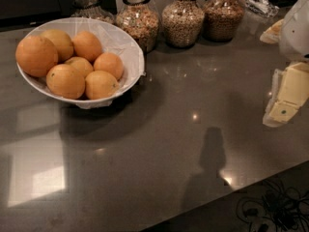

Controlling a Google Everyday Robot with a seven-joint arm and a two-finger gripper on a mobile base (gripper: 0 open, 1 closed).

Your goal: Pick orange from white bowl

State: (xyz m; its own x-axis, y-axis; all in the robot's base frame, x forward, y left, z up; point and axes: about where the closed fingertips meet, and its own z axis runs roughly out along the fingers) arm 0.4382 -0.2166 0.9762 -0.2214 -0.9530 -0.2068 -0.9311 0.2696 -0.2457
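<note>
The white bowl (126,45) stands at the left of the dark counter, with a crinkled white liner and a pile of several oranges. The orange (36,56), the largest and deepest in colour, lies at the bowl's left rim. A paler yellowish orange (59,41) lies behind it, and smaller oranges fill the middle and front. My gripper (286,100) is at the right edge of the view, above the counter, far to the right of the bowl and touching nothing.
Several glass jars of grains and cereal (182,21) stand in a row along the back, right of the bowl. The counter's front edge (251,185) runs diagonally at the lower right, with cables (270,209) on the floor below.
</note>
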